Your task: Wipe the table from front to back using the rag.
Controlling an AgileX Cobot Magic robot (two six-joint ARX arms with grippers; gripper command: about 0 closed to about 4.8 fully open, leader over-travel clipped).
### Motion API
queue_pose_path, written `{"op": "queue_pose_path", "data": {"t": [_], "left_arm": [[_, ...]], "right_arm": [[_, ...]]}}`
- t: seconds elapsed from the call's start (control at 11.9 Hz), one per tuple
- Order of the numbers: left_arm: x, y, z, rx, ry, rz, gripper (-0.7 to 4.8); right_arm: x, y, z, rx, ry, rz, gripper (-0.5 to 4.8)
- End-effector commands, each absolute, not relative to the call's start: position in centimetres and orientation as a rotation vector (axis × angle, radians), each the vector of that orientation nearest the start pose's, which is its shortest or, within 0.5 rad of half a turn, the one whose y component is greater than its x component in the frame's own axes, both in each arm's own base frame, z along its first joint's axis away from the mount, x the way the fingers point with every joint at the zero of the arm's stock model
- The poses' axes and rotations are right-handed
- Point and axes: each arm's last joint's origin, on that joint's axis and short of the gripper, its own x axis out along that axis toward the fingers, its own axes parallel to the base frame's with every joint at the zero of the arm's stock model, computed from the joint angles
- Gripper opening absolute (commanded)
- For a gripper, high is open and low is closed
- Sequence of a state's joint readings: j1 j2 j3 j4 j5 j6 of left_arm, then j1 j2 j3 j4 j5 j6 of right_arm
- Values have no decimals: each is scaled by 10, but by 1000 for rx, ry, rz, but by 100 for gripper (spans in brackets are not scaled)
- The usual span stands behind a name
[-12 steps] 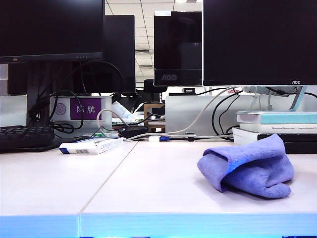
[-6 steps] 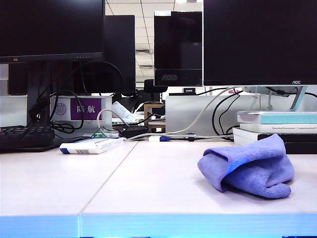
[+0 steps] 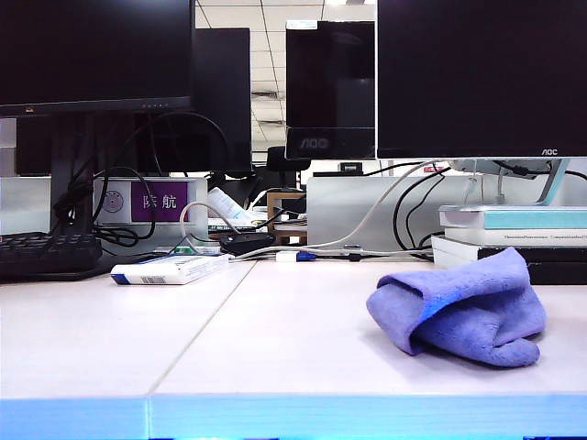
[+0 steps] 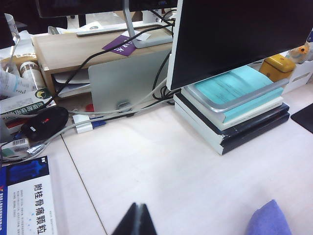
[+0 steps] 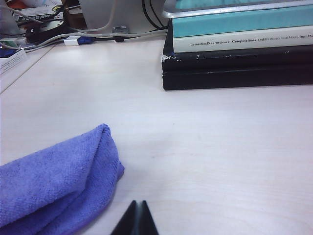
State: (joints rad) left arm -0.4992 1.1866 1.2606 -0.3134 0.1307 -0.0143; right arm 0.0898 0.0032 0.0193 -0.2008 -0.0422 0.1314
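The right gripper [image 5: 137, 218], jaws together, hangs beside the rag [image 5: 54, 181] on the table [image 5: 205, 147].

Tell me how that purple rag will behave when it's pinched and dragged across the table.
The rag lies in soft rumpled folds, so it is probably floppy and will sag from a pinch. It looks light and fuzzy, likely sliding on the smooth table while bunching rather than staying flat.

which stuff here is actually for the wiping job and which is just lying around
For the job: the rag, the table, left gripper and right gripper, both shut, held above the table.

Lying about: stack of books, white-and-blue box, keyboard, monitors, cables.
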Motion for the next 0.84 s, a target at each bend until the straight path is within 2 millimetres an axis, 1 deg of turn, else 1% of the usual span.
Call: {"op": "queue_pose_path", "data": {"t": [0.08, 0.25, 0.34, 0.5, 0.59, 0.76, 0.84], "left_arm": [[223, -118, 409, 50, 198, -452, 4], [219, -107, 407, 71, 238, -312, 12], [213, -89, 403, 58, 260, -267, 12], [203, -69, 395, 30, 244, -271, 12], [173, -33, 363, -11, 187, -171, 14], [151, -21, 342, -99, 193, -95, 8], [141, -16, 330, -151, 179, 16, 1]], "right_arm": [[95, 10, 149, 129, 199, 121, -5], [95, 10, 149, 129, 199, 121, -5], [95, 10, 149, 129, 199, 121, -5], [95, 10, 149, 129, 199, 121, -5], [94, 10, 149, 129, 199, 122, -5], [95, 10, 149, 129, 199, 121, -5], [95, 10, 149, 129, 199, 121, -5]]}}
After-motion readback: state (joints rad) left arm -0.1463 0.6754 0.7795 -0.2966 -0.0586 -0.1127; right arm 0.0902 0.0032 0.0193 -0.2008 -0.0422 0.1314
